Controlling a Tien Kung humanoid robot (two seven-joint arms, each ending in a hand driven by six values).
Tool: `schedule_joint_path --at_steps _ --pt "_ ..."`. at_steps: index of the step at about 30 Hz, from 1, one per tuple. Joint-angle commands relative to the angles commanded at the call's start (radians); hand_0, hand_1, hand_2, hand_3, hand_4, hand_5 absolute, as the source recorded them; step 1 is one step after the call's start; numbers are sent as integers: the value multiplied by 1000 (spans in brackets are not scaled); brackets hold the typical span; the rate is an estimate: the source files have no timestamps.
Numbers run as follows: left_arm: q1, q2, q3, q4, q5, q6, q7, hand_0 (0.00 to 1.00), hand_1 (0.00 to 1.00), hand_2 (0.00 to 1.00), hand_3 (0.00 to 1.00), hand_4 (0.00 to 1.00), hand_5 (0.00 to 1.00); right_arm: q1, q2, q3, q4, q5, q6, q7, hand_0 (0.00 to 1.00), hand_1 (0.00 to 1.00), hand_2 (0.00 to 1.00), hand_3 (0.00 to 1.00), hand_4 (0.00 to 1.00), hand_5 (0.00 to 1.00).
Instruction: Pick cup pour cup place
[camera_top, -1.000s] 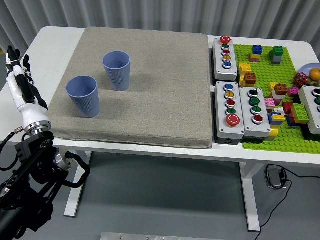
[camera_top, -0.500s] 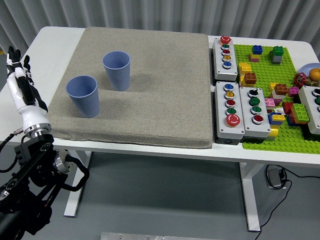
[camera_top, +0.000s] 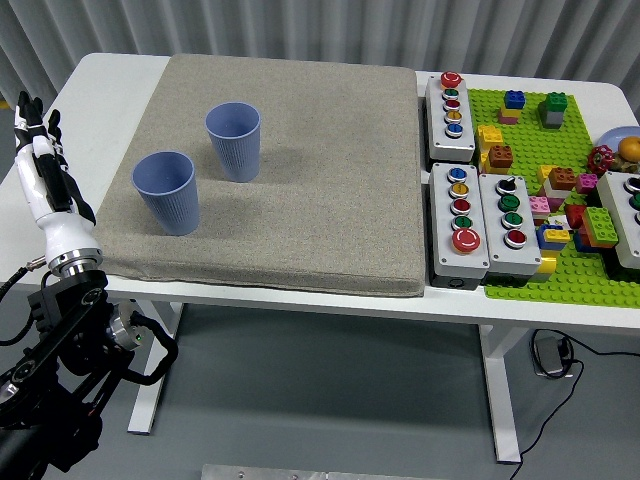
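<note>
One hand (camera_top: 42, 170), the left, stands upright at the table's left edge, fingers extended, holding nothing.

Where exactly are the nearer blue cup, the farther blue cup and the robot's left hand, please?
nearer blue cup (camera_top: 170, 200), head view, on its ribbed outer wall.
farther blue cup (camera_top: 238, 150), head view, on its outer wall.
left hand (camera_top: 42, 170), head view, on the white back of the hand.
</note>
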Motion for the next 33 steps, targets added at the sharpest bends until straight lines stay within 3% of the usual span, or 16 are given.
schedule_joint_path --at_steps 33 --pt "-11 11 -22 -19 46 0 0 933 903 989 950 696 998 13 2 34 1 -21 1 2 675 604 570 601 2 232"
